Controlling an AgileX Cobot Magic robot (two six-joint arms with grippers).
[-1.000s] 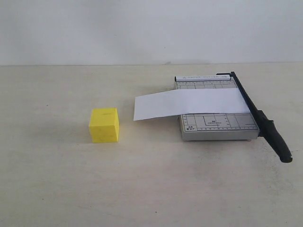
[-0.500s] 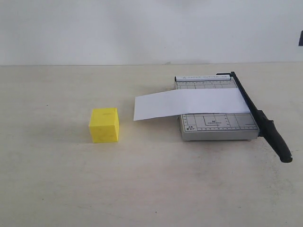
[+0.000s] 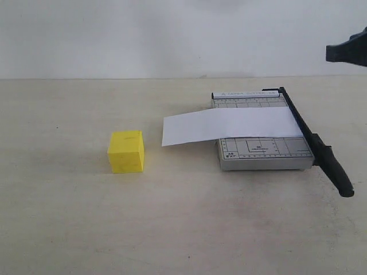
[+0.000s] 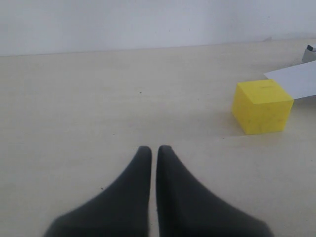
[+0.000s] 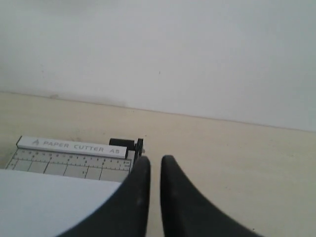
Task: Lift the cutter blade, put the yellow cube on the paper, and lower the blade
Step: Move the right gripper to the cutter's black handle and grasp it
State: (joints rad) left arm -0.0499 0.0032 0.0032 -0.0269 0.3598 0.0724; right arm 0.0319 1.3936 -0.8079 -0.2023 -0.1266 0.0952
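The yellow cube point(image 3: 126, 151) sits on the table, left of the grey cutter board point(image 3: 265, 151). The white paper point(image 3: 229, 126) lies across the board and overhangs its left edge. The cutter blade point(image 3: 312, 140) lies down along the board's right side, its handle point(image 3: 337, 172) past the front corner. My right gripper point(image 3: 347, 51) hangs high at the right edge, above and behind the blade; it point(image 5: 155, 160) is starting to open and empty. My left gripper point(image 4: 154, 149) is shut and empty, low over the table, apart from the cube point(image 4: 261, 106).
A white wall stands behind the pale table point(image 3: 183, 229). The left wrist view shows a paper corner point(image 4: 296, 81) beyond the cube. The board's ruler strip point(image 5: 74, 146) reads PAPER CUTTER A5. The left gripper is outside the exterior view.
My right gripper has come into the exterior view at the upper right edge, moving leftward. Cube, paper and blade have not moved.
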